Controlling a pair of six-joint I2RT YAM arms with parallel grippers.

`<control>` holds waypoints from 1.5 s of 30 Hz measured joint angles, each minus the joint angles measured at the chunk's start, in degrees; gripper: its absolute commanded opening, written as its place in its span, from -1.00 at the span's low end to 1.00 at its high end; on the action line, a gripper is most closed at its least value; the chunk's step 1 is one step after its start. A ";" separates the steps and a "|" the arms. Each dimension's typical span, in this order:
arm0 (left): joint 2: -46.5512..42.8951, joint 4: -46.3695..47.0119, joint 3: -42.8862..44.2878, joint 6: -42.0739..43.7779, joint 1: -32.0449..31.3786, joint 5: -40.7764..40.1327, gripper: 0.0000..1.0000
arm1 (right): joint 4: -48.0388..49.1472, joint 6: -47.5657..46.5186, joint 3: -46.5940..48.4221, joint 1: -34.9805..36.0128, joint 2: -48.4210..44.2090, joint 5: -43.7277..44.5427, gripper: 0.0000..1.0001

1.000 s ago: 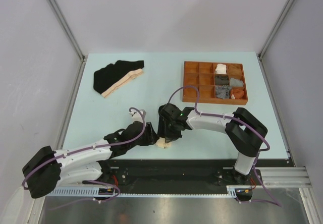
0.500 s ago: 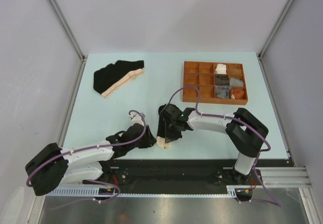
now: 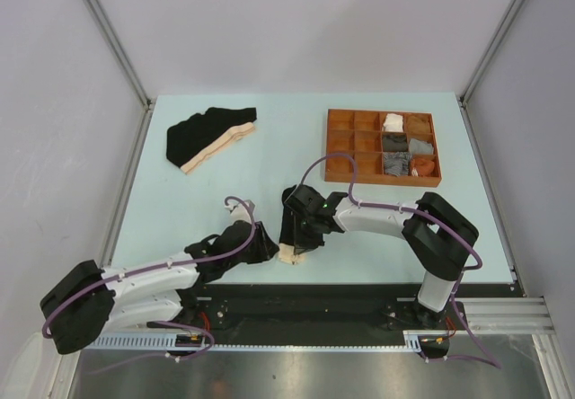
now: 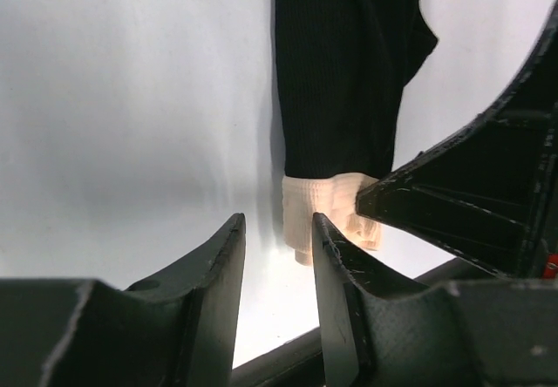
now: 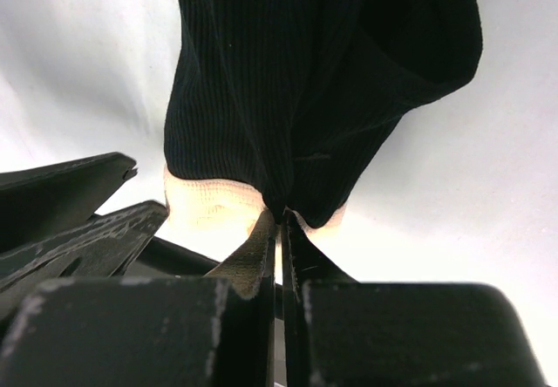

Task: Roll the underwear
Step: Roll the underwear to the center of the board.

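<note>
left fingers (image 3: 267, 248) narrowed since earlier: slim gap, empty. right fingers (image 5: 281, 228) pinched shut on ribbed black brief (image 5: 305, 82), beige band. second brief (image 3: 211, 134) lies on table (image 3: 287, 147).

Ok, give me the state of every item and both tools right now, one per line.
near black brief: bunched narrow, pinched near its beige waistband by the right tool.
far black brief: lying spread out, untouched, not rolled.
brown tray: some right-side compartments hold cloth bundles, the others empty.
right tool: shut on the near black brief.
left tool: open, holding nothing, beside the waistband.
</note>
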 measured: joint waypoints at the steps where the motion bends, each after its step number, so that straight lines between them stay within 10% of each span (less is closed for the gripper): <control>1: 0.35 0.28 -0.15 -0.13 0.00 0.02 -0.19 | 0.02 0.00 0.00 0.00 0.00 -0.02 -1.00; 30: 6.88 13.20 -3.58 -0.26 0.00 4.87 -0.27 | 0.04 0.02 -0.02 0.00 0.00 -0.04 -1.00; 34: 9.86 17.18 -3.58 -0.24 0.07 6.58 -0.41 | 0.02 0.02 -0.02 0.00 0.00 -0.04 -1.00; 37: 11.72 19.65 -3.58 -0.31 0.20 7.85 -1.00 | -0.02 0.02 -0.04 0.00 0.00 -0.02 -1.00; 45: 12.76 20.28 -3.10 -0.42 0.48 8.55 -1.00 | -0.98 -0.13 -0.55 -0.87 -0.98 0.11 -1.00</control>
